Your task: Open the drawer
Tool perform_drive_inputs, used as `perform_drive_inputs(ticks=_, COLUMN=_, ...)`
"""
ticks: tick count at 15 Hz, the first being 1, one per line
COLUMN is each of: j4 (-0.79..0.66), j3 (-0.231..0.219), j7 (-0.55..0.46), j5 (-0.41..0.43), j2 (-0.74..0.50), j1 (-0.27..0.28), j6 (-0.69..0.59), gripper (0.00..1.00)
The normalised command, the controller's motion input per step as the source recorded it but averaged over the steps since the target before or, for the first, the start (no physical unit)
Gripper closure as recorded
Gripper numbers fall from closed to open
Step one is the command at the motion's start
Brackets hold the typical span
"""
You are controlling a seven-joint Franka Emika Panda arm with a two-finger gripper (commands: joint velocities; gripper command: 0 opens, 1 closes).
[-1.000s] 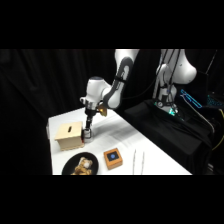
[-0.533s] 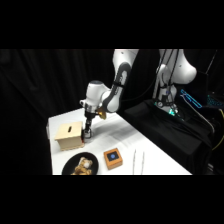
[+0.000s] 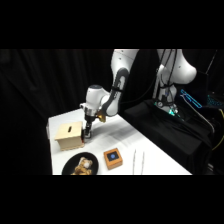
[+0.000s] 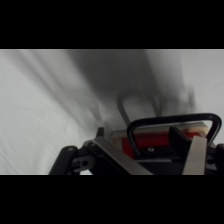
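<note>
Drawer [image 3: 70, 135] sits at the worktop [image 3: 125, 135] left end w/ the pincer [image 3: 87, 134] right at its front. Wrist cam shows the black loop handle [image 4: 172, 131] btwn the fingers, but can't tell if they're clamped yet. Risk imo: a loose grip slips off, or the whole casing drags along.

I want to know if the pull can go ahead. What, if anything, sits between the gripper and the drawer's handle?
Nothing visible: the gripper is right at the drawer, and the wrist view shows the black loop handle directly ahead.
</note>
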Motion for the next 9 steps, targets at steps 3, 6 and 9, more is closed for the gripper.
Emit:
perform_drive_inputs(ticks=3, j4=-0.09, j3=0.024, j7=-0.05, j5=0.118, j2=-0.04, j1=-0.001, j6=0.20, gripper=0.00)
perform_drive_inputs(ticks=6, j4=-0.29, j3=0.028, j7=-0.07, j5=0.111, j2=-0.19, j1=0.005, j6=0.25, gripper=0.00)
perform_drive_inputs(ticks=9, j4=-0.39, j3=0.063, j7=-0.10, j5=0.112, j2=-0.26, j1=-0.003, j6=0.26, gripper=0.00)
